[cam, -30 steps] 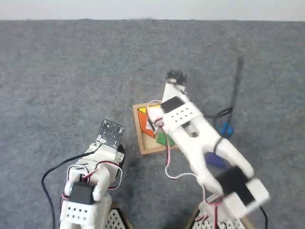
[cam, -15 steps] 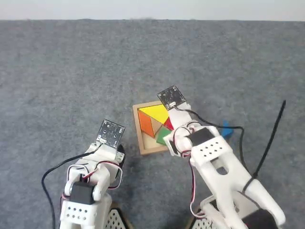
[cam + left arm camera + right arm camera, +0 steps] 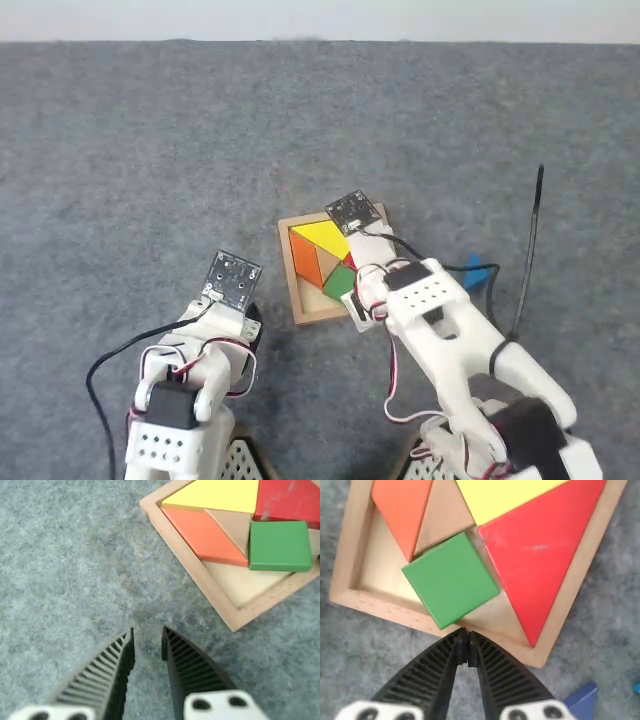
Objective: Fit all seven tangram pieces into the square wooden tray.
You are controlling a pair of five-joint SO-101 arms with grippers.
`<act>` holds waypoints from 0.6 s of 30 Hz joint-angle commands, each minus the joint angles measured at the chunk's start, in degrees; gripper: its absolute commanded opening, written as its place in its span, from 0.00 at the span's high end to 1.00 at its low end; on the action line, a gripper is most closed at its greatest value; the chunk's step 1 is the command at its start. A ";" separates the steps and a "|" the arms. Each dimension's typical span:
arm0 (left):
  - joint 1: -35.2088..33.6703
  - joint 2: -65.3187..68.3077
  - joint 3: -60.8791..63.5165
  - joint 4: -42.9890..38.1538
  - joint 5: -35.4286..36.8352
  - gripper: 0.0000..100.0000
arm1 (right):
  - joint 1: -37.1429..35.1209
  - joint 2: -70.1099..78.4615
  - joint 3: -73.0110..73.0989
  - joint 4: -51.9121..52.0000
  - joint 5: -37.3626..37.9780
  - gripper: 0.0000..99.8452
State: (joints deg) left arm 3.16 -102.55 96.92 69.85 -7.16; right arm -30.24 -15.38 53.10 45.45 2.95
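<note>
**Square wooden tray**, lying on grey carpet and turned slightly askew to the carpet's far edge. Being square, it presents no long axis. Five pieces are seated within it.

- The yellow triangle and the red triangle are each laid with the long side against a tray wall, and the square corner is pointed at the tray's middle.
- The orange piece is set in the tray's corner opposite the red one.
- The green square is placed askew to the walls, with one corner reaching the tray's rim nearest the arms.
- Bare tray floor is left beside the square and between it and the orange piece.

**Grippers.** The right gripper is held at that rim, beside the square's corner. Its jaws are pressed together with nothing between them, and contact with the rim cannot be judged. The left gripper is held over carpet beside the tray, parted by a narrow gap, with nothing grasped.

**Surroundings.** A dark blue piece and a light blue piece are seen on the carpet off the tray's red-triangle side. Open carpet is seen around the tray's other sides.
</note>
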 commanded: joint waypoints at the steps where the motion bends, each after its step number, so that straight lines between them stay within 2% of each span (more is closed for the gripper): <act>1: 0.09 0.09 -0.40 -0.18 0.35 0.91 | 0.48 1.89 -5.10 -1.01 0.79 0.99; 14: 0.09 0.09 -0.40 -0.18 0.35 0.91 | 0.75 2.95 -8.70 -0.48 0.88 0.99; 18: 0.09 0.09 -0.40 -0.18 0.35 0.91 | 1.54 -3.03 -8.53 2.86 2.73 0.99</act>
State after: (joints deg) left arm 3.16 -102.55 96.92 69.85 -7.16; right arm -30.07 -12.04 48.26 45.71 3.65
